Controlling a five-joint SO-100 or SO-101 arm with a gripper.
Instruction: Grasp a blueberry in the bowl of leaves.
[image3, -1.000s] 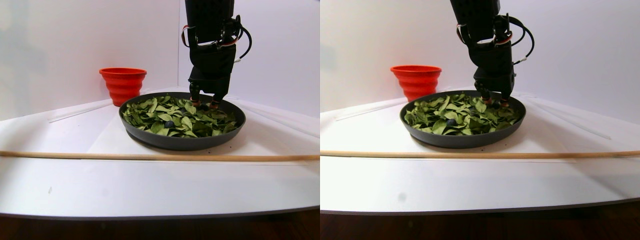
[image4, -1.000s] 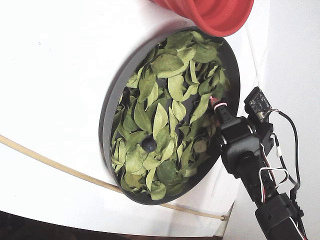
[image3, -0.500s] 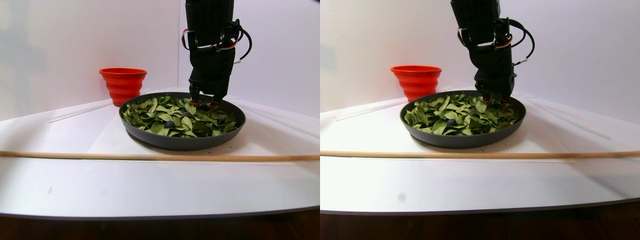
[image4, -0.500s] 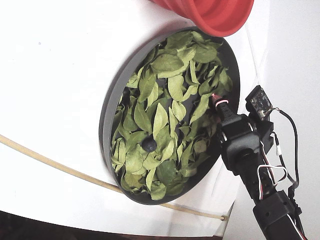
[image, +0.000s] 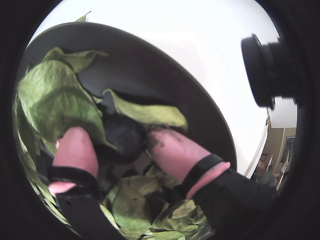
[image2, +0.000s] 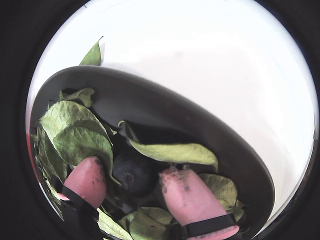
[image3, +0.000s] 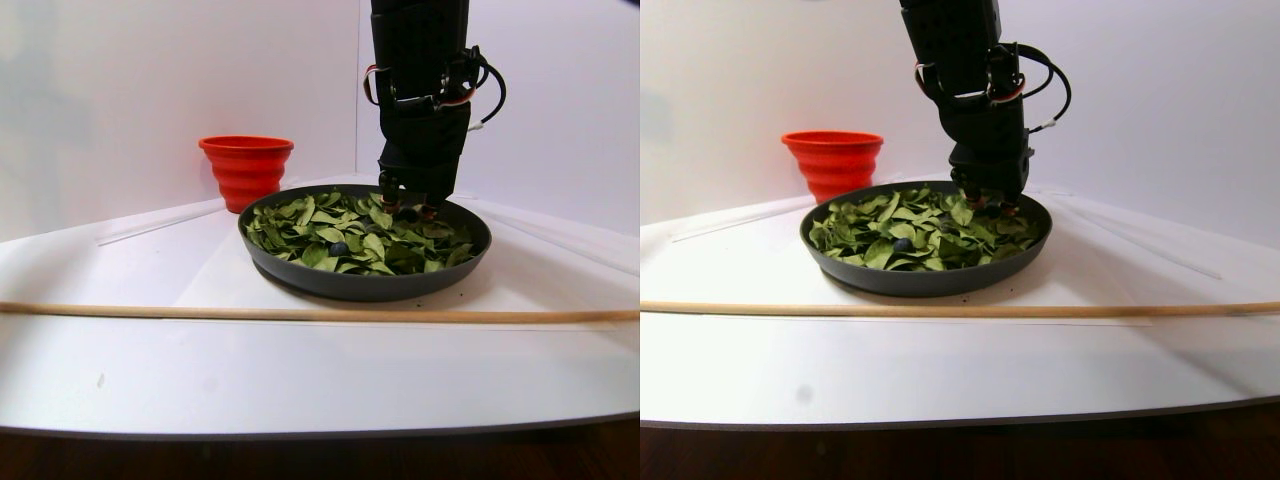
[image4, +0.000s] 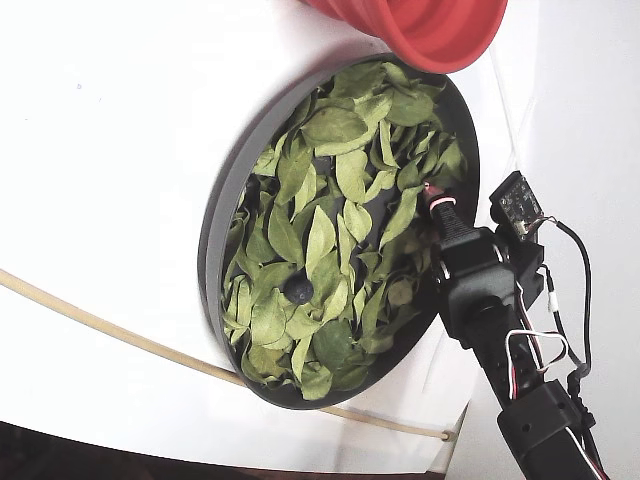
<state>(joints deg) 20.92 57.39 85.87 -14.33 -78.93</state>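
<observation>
The dark grey bowl holds a loose pile of green leaves. My gripper reaches down into its far right part. In both wrist views the pink fingertips stand on either side of a dark blueberry lying among the leaves. The gripper is open around it, with a leaf between the left finger and the berry. The other wrist view shows the same: the gripper, the berry and the bowl wall. A second blueberry lies apart near the bowl's middle.
A red ribbed container stands behind the bowl at the left. A thin wooden stick lies across the white table in front of the bowl. A black camera juts in at the upper right of a wrist view.
</observation>
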